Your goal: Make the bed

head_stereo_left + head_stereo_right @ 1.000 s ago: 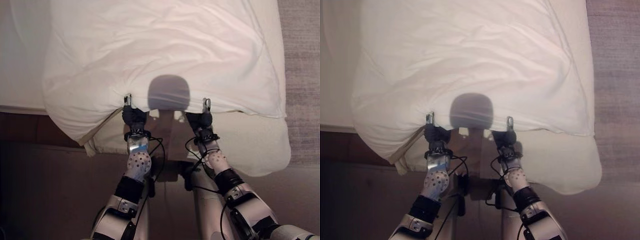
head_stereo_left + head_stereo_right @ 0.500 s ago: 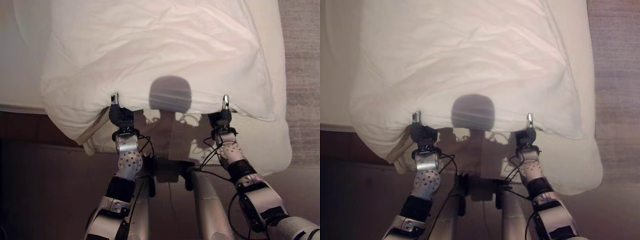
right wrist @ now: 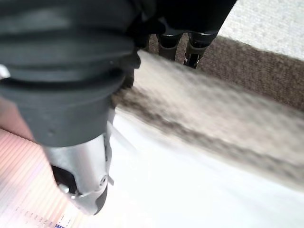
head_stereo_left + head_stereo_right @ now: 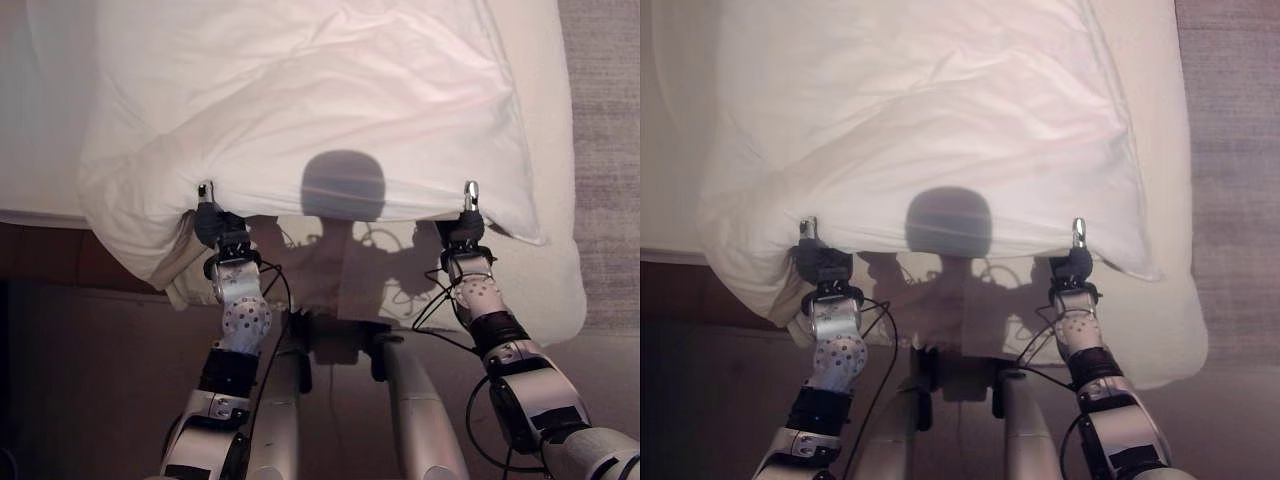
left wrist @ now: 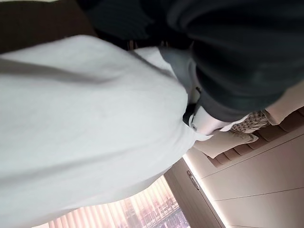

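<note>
Spreading step: left hand (image 4: 210, 222) pinches the duvet (image 4: 300, 100) near edge at mid-frame, right hand still open at the edge, duvet covering the bed (image 4: 560, 290); next, pull it taut and lay it.

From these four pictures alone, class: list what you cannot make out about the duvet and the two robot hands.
- Left robot hand: its fingers go under the duvet edge in the eye views; its wrist view shows cloth and dark cover, so its hold stays unclear.
- Right robot hand: the same; its wrist view is blurred.
- Duvet's far end: cut off by the top edge.
- Mattress under the duvet: covered.
</note>
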Tool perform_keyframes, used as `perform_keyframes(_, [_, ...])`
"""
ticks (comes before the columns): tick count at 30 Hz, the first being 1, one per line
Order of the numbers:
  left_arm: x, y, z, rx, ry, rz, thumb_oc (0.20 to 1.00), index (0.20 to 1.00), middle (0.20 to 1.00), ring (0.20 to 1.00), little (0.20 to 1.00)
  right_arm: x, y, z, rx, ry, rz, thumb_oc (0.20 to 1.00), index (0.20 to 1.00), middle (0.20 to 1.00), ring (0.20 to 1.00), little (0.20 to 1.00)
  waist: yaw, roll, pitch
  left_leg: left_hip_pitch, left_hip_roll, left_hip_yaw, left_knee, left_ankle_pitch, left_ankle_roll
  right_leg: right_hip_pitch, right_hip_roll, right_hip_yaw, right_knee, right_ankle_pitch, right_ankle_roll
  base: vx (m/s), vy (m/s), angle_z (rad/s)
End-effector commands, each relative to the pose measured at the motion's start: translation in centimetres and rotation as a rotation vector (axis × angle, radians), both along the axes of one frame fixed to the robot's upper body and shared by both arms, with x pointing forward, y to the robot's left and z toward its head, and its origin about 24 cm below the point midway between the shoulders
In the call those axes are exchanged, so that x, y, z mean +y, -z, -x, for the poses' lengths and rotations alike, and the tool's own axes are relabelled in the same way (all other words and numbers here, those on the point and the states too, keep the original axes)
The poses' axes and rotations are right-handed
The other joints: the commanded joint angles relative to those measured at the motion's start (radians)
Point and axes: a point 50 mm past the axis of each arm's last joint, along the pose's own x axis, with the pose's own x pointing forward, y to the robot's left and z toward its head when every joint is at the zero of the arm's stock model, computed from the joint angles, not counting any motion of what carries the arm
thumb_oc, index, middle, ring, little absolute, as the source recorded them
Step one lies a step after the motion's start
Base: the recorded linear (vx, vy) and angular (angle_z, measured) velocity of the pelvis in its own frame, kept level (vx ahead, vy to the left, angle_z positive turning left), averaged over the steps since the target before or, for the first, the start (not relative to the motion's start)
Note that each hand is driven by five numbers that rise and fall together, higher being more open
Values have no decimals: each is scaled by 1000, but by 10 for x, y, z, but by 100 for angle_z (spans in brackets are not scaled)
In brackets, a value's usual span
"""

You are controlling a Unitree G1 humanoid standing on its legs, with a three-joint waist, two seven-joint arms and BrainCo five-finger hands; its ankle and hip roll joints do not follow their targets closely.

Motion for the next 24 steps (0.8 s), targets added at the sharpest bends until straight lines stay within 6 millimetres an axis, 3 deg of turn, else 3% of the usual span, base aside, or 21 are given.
perform_keyframes(1, [69,-38,31,-216,-370,3,200,200,200,200,200,-53,-6,11,-23,203,13,1000,1000,1000,1000,1000,6,21,-95,-43,-46,33,76,-84,43,24,-10,-1,-116,115,68,0,0,0])
perform_keyframes(6, [68,-36,31,-206,-368,5,200,200,200,200,200,-53,-6,11,-18,201,25,1000,1000,1000,1000,1000,5,22,-95,-45,-48,32,75,-84,44,21,-10,1,-116,116,67,0,0,-1])
perform_keyframes(7, [67,-33,31,-201,-359,5,200,200,200,200,200,-51,-5,11,-24,191,27,200,200,200,200,200,4,23,-95,-47,-48,32,79,-84,44,18,-10,0,-114,115,65,0,0,0])
perform_keyframes(14, [62,-28,29,-184,-335,13,200,200,200,200,200,-42,-11,13,-82,173,28,200,200,200,200,200,3,26,-99,-48,-47,32,80,-84,46,16,-11,3,-113,116,65,0,0,0])
perform_keyframes(15, [58,-23,27,-176,-312,17,200,200,200,200,200,-36,-19,15,-164,164,11,200,200,200,200,200,-1,30,-100,-47,-47,32,79,-84,46,17,-10,4,-115,117,65,0,0,0])
perform_keyframes(24, [53,-6,25,-128,-287,69,225,225,225,225,225,-31,-32,27,-331,225,-72,200,200,200,200,200,-11,39,-122,-43,-49,34,59,-77,44,22,-10,6,-135,124,68,0,0,0])
